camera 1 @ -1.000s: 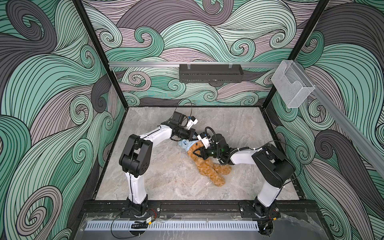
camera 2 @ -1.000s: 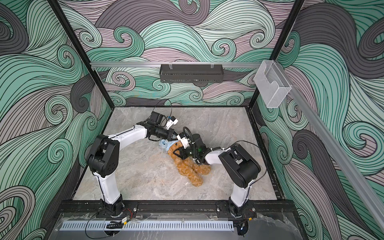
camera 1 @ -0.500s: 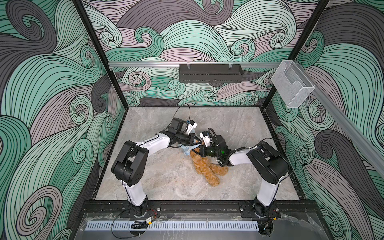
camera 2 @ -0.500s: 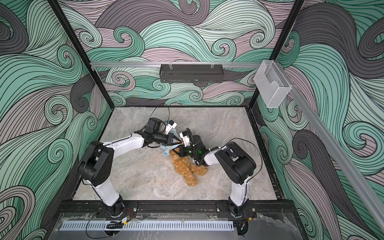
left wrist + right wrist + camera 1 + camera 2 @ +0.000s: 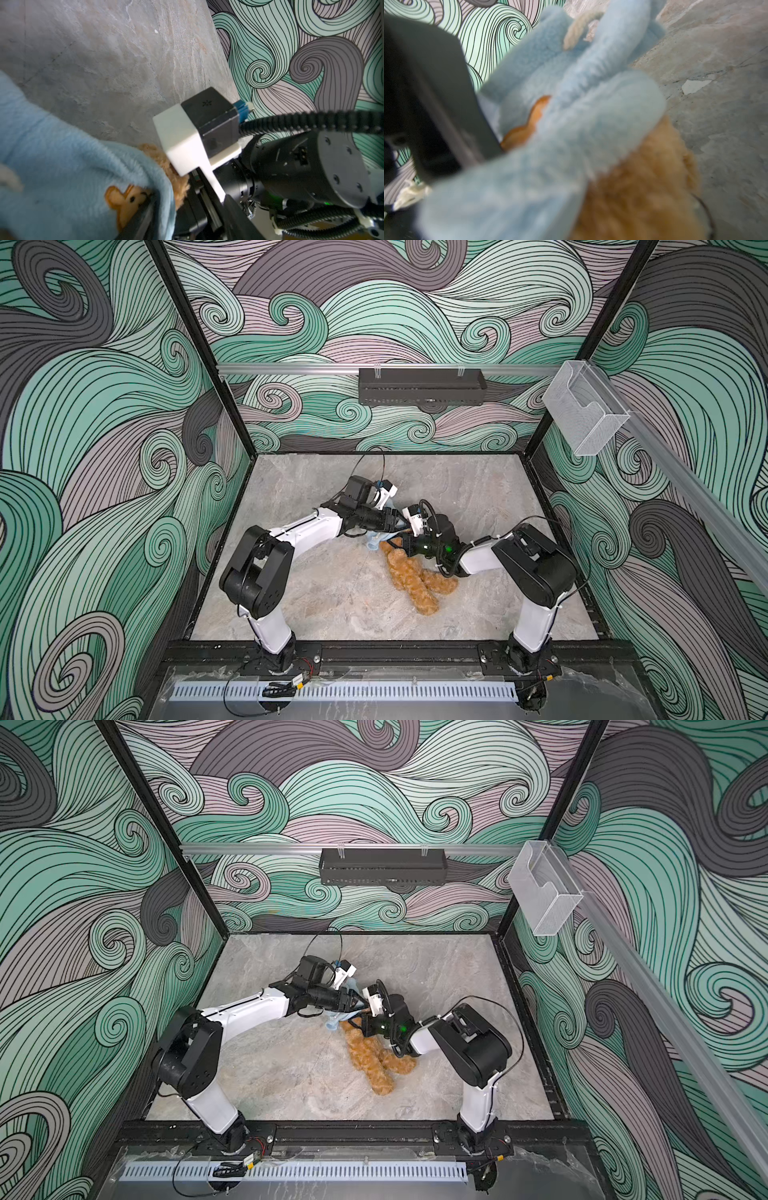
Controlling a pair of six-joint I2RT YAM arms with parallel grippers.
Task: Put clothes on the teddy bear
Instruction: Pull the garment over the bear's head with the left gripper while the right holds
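The golden-brown teddy bear [image 5: 415, 580] [image 5: 370, 1065] lies mid-table, legs toward the front. A light-blue garment [image 5: 376, 538] [image 5: 332, 1018] bunches at its upper end. My left gripper [image 5: 397, 526] [image 5: 357, 1004] reaches in from the left, its jaws open. In the left wrist view one of its fingers [image 5: 143, 218] rests by the garment's [image 5: 62, 166] bear patch [image 5: 124, 199], beside brown fur [image 5: 180, 187]. My right gripper [image 5: 405, 545] [image 5: 361, 1027] is at the bear's upper body. In the right wrist view the garment [image 5: 550, 166] and fur [image 5: 643, 197] hide its jaws.
The two grippers are almost touching over the bear's upper end. A black box [image 5: 422, 386] hangs on the back wall rail, and a white wire-mesh holder [image 5: 584, 414] sits on the right wall. Patterned walls close in the grey stone tabletop [image 5: 316, 597].
My left gripper's jaws have gone from shut to open. The left arm's elbow swung toward the front, and the bear slid slightly left.
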